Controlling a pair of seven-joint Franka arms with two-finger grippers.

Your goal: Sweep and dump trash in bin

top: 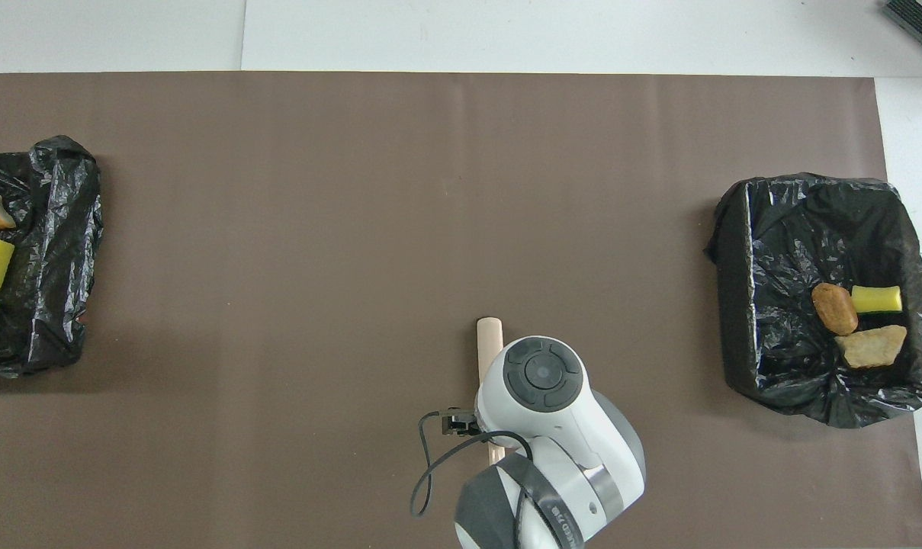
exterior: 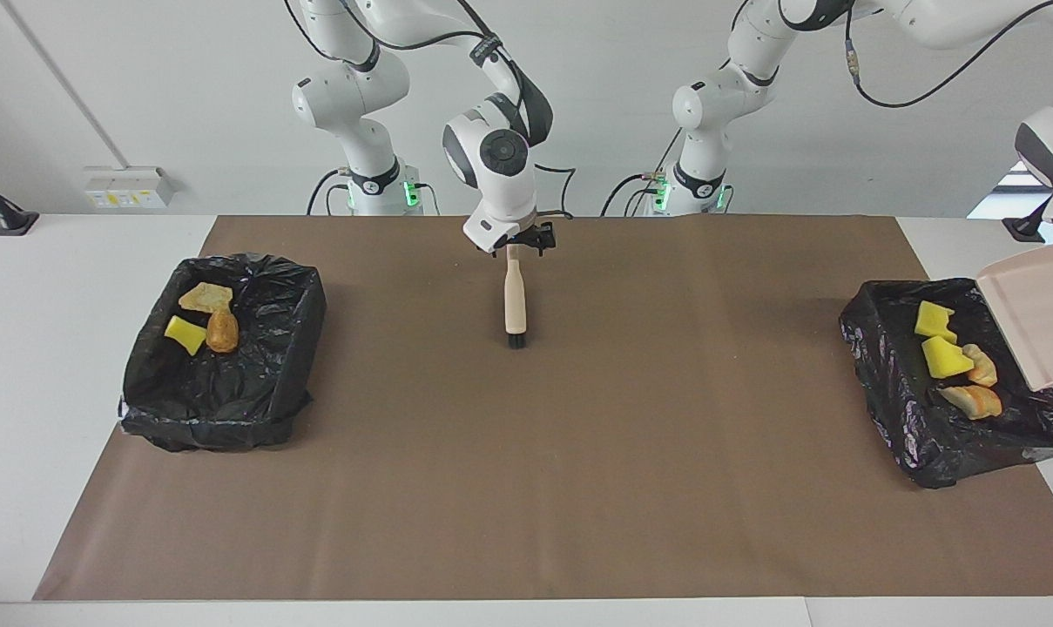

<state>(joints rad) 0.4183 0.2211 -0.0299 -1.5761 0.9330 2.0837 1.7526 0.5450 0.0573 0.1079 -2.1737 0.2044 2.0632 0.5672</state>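
Note:
My right gripper (exterior: 516, 248) is open at the wooden handle of a brush (exterior: 515, 300), whose black bristles (exterior: 516, 341) are low over the middle of the brown mat; its handle tip shows in the overhead view (top: 489, 339). The pale pink dustpan (exterior: 1036, 318) hangs tilted over the black-lined bin (exterior: 874, 366) at the left arm's end, held by my left gripper at the frame's edge. Trash in that bin: yellow sponge chunks (exterior: 944, 357) and bread-like pieces (exterior: 972, 401). The bin (exterior: 230, 409) at the right arm's end holds a beige lump (exterior: 205, 296), a yellow chunk (exterior: 185, 334) and a brown piece (exterior: 222, 331).
The brown mat (exterior: 526, 488) covers most of the white table. In the overhead view the bins (top: 743, 305) (top: 56, 229) sit at the mat's two ends, and my right arm's wrist (top: 541, 381) hides the gripper. No scraps lie on the mat.

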